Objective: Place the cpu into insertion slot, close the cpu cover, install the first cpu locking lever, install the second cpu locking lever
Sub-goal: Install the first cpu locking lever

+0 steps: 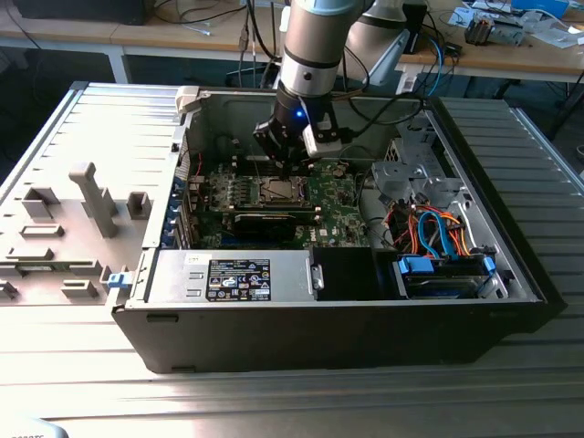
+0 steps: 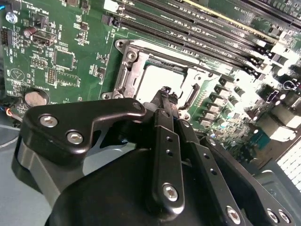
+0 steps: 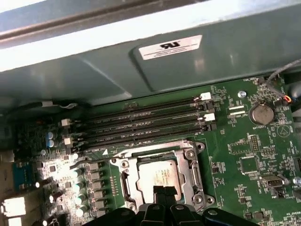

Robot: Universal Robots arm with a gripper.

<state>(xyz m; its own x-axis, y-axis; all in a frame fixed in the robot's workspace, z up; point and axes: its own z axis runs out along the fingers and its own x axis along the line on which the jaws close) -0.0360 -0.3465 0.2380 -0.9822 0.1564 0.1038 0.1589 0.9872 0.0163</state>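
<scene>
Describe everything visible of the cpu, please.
The cpu is a flat square chip with a silvery-grey metal top. It lies flat in the insertion slot on the green motherboard, framed by the silver cpu cover. The gripper hangs at its edge; whether it touches is unclear.

We list: four black memory slots, coin-cell battery, labelled power supply, blue-orange cables.
</scene>
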